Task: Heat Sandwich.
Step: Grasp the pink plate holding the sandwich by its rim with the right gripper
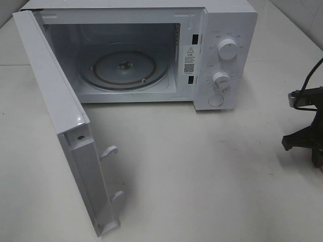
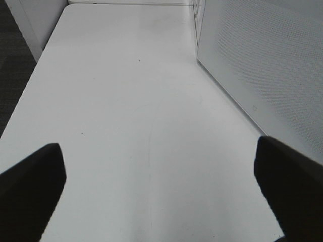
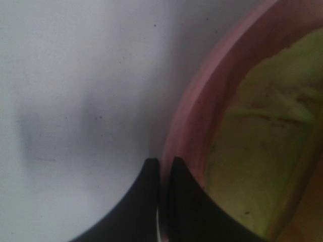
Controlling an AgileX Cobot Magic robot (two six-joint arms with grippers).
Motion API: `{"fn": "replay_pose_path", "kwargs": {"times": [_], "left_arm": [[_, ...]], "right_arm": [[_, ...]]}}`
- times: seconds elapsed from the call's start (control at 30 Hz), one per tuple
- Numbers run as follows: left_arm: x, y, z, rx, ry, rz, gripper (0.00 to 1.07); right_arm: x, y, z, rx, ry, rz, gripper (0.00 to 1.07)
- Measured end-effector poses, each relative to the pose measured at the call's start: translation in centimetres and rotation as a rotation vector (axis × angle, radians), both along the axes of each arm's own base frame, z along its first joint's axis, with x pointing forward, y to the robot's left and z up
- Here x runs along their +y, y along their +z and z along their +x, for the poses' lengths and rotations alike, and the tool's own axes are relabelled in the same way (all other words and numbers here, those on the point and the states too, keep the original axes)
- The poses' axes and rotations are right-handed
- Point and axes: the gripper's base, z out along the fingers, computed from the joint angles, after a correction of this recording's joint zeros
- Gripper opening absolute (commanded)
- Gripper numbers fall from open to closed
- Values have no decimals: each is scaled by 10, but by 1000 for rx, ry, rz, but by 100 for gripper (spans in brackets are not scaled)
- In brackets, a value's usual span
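Sandwich (image 3: 262, 151) filling, pale yellow-green with a tan edge, lies on the pink plate (image 3: 202, 101), just beside the right gripper (image 3: 162, 161). Only the right wrist view shows it, blurred and very close. The gripper's two black fingertips (image 3: 151, 171) are pressed almost together, and the plate's raised rim runs down into the thin slit between them, so the gripper is closed on the rim while the sandwich sits just inside it, untouched by the fingers. In the high view, only a dark part of the right arm (image 1: 308, 126) shows at the right edge, well apart from the microwave (image 1: 227, 30).

The left gripper (image 2: 161, 191) stands wide, its fingers (image 2: 30, 186) far apart and holding nothing, over bare table near the perforated outer face of the microwave door (image 2: 262, 60).

The microwave is white and sits at the back of the table. Its door (image 1: 55, 101) is swung fully open toward the front left, with two latch hooks (image 1: 110, 150) on its free edge. Inside, the glass turntable (image 1: 126, 68) lies bare. Two round dials (image 1: 227, 49) and a button (image 1: 216, 100) sit on the panel to the right of the cavity.

The table (image 1: 202, 176) is smooth and white, with a few faint scuffs. Dark floor (image 2: 15, 50) shows beyond its left edge in the left wrist view.
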Motion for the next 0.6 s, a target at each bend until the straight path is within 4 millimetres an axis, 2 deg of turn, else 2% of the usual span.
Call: {"fn": "replay_pose_path", "kwargs": {"times": [0.6], "left_arm": [[0,0,0,0,0,0,96]], "right_arm": [[-2,0,-1,13,0,-24,0]]}}
